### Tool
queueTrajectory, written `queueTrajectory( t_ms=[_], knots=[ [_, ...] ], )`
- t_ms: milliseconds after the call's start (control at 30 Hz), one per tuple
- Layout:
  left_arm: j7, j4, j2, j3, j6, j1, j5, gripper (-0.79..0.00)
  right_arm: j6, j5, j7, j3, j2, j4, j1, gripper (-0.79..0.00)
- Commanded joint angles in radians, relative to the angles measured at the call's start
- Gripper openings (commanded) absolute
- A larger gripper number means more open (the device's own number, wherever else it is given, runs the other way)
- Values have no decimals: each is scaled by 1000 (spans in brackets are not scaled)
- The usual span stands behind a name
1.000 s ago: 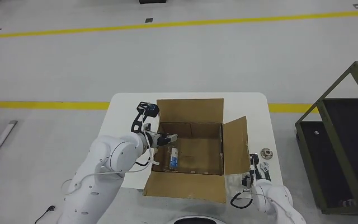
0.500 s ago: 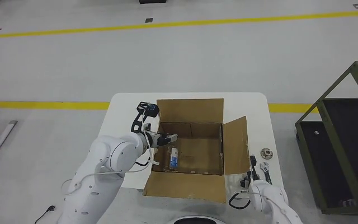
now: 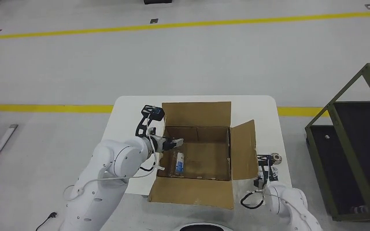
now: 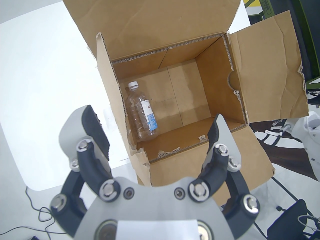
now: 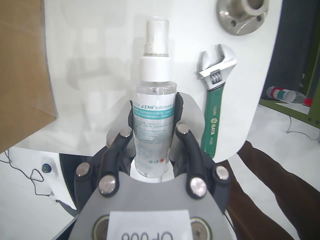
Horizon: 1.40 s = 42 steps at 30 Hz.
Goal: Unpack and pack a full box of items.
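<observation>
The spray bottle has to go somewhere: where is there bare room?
The box floor is bare from the water bottle, lying along one side wall, to the opposite wall. The table strip with wrench and flange is crowded.

Green rack (image 3: 346, 161) w/ a red-capped bottle (image 5: 287, 95) lying in it — well apart from right gripper (image 5: 154, 106), past the white surface (image 3: 133, 115) edge; yellow floor lines (image 3: 173, 25) far beyond.

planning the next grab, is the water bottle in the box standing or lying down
Lying down: the water bottle rests on its side on the cardboard box floor, lengthwise against a side wall, white cap on.
</observation>
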Motion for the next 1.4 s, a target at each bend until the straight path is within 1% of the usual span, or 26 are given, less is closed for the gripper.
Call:
queueTrajectory(
  t_ms=[0, 200, 367, 400, 500, 567, 667, 733, 833, 900, 1033, 1167, 1267, 1367],
  knots=[
    [0, 0, 0, 0, 0, 0, 0, 0, 4, 40, -7, 59, 3, -76, -22, -785],
    [0, 0, 0, 0, 0, 0, 0, 0, -26, 176, -47, 234, 9, -340, -87, -785],
    [0, 0, 0, 0, 0, 0, 0, 0, -66, 282, -67, 302, 8, -497, -126, -785],
    [0, 0, 0, 0, 0, 0, 0, 0, -73, 302, -70, 308, 8, -518, -135, -785],
    [0, 0, 0, 0, 0, 0, 0, 0, -137, 379, -112, 305, 8, -518, -128, -785],
    [0, 0, 0, 0, 0, 0, 0, 0, -169, 400, -127, 295, 9, -518, -127, -785],
    [0, 0, 0, 0, 0, 0, 0, 0, -191, 412, -143, 263, 9, -518, -126, -785],
    [50, -4, 1, -12, 0, 17, 7, 0, -195, 426, -145, 239, 9, -518, -128, -785],
    [113, -27, 7, -46, 24, 41, 69, 0, -213, 478, -155, 197, 8, -518, -129, -785],
    [160, -44, 11, -64, 50, 64, 151, 0, -208, 487, -155, 179, 8, -518, -131, -785],
    [183, -61, 16, -116, 84, 103, 170, 0, -184, 483, -167, 102, 6, -502, -120, -785],
    [174, -62, 18, -131, 97, 111, 178, 0, -139, 423, -201, -9, 1, -430, -48, -785],
    [174, -62, 18, -131, 97, 111, 178, 0, -71, 365, -200, -106, -7, -364, 38, -785],
    [174, -62, 18, -131, 97, 111, 178, 0, 2, 266, -203, -204, -17, -294, 121, -785]
  ],
)
